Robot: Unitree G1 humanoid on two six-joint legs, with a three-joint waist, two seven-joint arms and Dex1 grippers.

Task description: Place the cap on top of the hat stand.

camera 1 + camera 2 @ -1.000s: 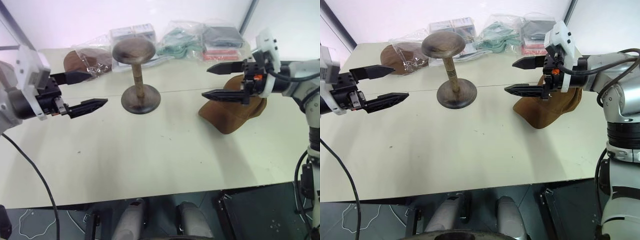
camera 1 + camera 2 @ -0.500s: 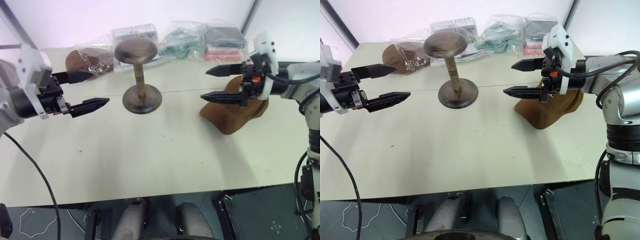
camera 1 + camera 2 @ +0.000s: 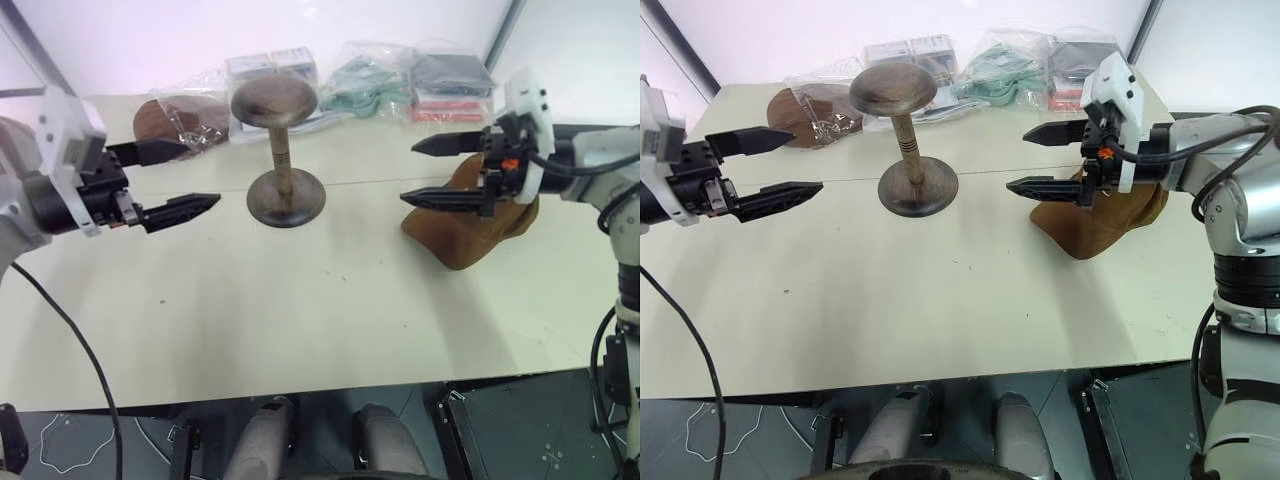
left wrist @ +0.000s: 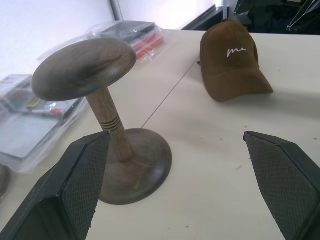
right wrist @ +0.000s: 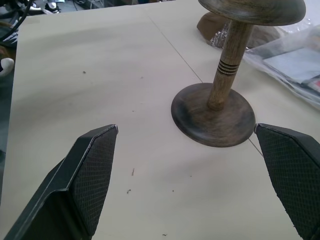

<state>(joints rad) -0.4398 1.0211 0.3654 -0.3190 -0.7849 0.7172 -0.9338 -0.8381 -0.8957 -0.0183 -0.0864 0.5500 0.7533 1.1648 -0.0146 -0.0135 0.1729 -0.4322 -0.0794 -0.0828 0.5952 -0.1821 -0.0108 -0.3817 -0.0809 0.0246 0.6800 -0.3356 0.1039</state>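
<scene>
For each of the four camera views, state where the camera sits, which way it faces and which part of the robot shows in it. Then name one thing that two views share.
Left eye view: on the head, facing forward and down over the table; left gripper and right gripper, both open.
Right eye view: beside it, same scene.
Left wrist view: on the left wrist, facing the hat stand and cap; its own fingers.
Right wrist view: on the right wrist, facing the stand's base; its own fingers.
Shared: the hat stand shows in both wrist views.
</scene>
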